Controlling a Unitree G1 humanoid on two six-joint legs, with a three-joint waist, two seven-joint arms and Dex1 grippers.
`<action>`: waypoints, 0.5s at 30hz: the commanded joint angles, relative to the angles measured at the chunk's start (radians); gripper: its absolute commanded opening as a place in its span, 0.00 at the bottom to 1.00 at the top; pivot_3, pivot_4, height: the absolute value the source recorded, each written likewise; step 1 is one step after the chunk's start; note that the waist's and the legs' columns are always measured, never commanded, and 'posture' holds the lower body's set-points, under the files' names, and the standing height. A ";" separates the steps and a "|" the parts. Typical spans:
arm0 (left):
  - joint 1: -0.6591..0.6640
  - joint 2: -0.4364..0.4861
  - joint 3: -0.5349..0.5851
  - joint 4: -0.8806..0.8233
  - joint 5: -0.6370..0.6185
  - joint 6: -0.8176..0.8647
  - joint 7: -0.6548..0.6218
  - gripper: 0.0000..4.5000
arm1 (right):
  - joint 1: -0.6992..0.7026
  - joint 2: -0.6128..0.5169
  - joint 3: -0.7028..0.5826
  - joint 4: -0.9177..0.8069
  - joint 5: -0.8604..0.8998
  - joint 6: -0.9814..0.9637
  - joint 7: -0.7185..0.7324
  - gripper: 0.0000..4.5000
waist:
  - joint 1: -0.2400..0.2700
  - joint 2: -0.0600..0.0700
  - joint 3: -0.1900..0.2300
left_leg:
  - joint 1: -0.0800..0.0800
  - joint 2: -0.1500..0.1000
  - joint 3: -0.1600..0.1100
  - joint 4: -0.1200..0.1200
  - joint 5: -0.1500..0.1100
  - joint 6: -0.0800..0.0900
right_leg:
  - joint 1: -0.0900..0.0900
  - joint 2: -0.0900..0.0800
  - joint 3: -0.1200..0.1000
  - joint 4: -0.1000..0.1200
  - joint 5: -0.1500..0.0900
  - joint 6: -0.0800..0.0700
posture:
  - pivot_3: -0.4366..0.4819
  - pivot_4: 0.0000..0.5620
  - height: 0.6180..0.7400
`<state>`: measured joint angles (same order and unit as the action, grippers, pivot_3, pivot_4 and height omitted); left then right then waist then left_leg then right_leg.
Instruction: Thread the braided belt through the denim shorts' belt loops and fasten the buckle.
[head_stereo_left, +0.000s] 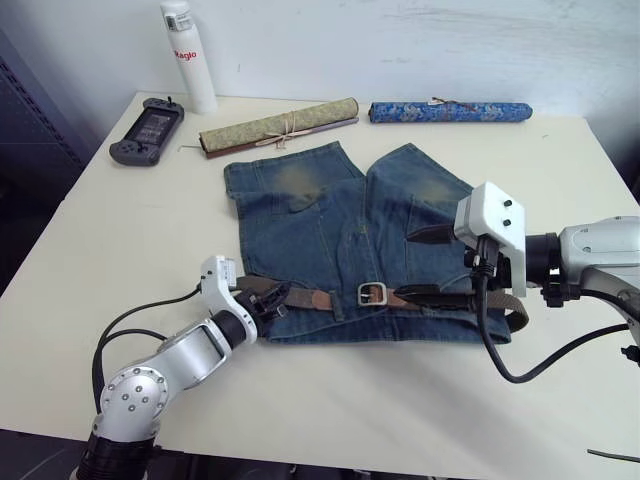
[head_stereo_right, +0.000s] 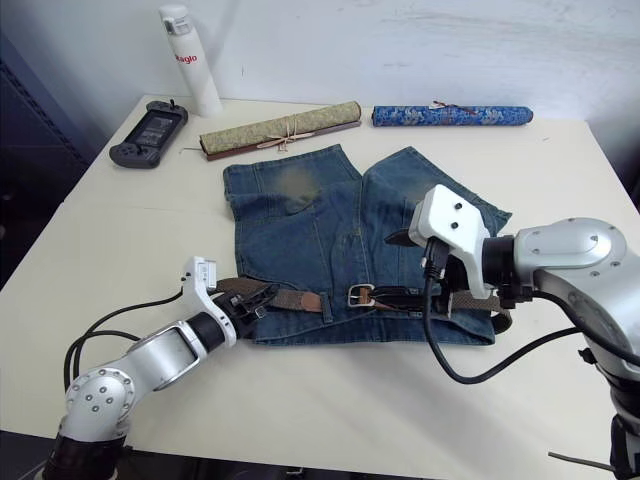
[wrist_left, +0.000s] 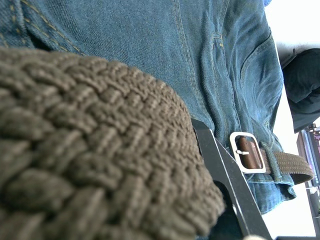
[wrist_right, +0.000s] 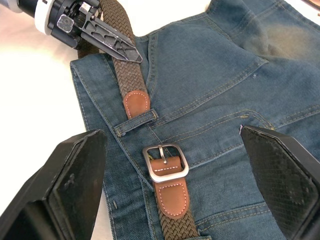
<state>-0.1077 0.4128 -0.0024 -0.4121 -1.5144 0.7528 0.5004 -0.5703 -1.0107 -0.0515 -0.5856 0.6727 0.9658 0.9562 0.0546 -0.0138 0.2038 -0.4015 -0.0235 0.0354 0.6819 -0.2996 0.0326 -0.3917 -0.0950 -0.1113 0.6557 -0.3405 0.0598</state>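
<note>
Denim shorts (head_stereo_left: 350, 240) mid-desk (head_stereo_left: 120, 250); braided belt (head_stereo_left: 300, 297) along their near waistband, buckle (head_stereo_left: 373, 293) centred. Behind them: bottle (head_stereo_left: 188, 55), game controller (head_stereo_left: 147, 131), two rolls (head_stereo_left: 280, 126) (head_stereo_left: 450, 111).

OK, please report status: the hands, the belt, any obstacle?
Left hand shut on braided belt. Right hand open over buckle. Belt tip not yet through buckle. No obstacle.

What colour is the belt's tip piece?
Tan leather with pale stitching, capping the olive-brown braided belt; clearest in the right wrist view.
</note>
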 joint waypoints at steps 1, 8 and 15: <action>0.003 -0.057 -0.036 0.007 0.007 0.017 0.001 0.00 | -0.039 -0.032 -0.014 -0.018 0.013 0.004 0.004 1.00 | 0.000 0.000 0.000 | 0.000 0.000 0.000 0.000 0.000 0.000 | 0.000 0.000 0.000 0.000 0.000 0.000 | 0.48 0.27 0.56; -0.013 -0.192 -0.029 0.063 0.007 0.001 0.065 0.00 | -0.073 -0.053 0.015 0.002 -0.004 -0.007 0.024 1.00 | 0.011 0.000 0.000 | -0.001 0.000 0.000 0.000 0.000 0.001 | 0.000 0.000 0.000 -0.002 0.001 0.001 | 0.48 0.27 0.56; -0.071 -0.261 -0.024 0.165 -0.002 0.054 0.126 0.00 | -0.100 -0.051 0.053 0.038 -0.034 -0.037 0.044 1.00 | 0.030 0.002 -0.001 | -0.001 -0.001 0.000 0.001 -0.001 0.002 | 0.002 0.000 -0.001 -0.003 0.002 0.003 | 0.48 0.27 0.56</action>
<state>-0.1833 0.1653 -0.0164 -0.3023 -1.5133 0.7906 0.6079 -0.6507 -1.0479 0.0051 -0.5391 0.6446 0.9504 0.9913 0.0850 -0.0122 0.2029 -0.4021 -0.0246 0.0354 0.6825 -0.3004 0.0344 -0.3898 -0.0956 -0.1119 0.6521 -0.3382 0.0634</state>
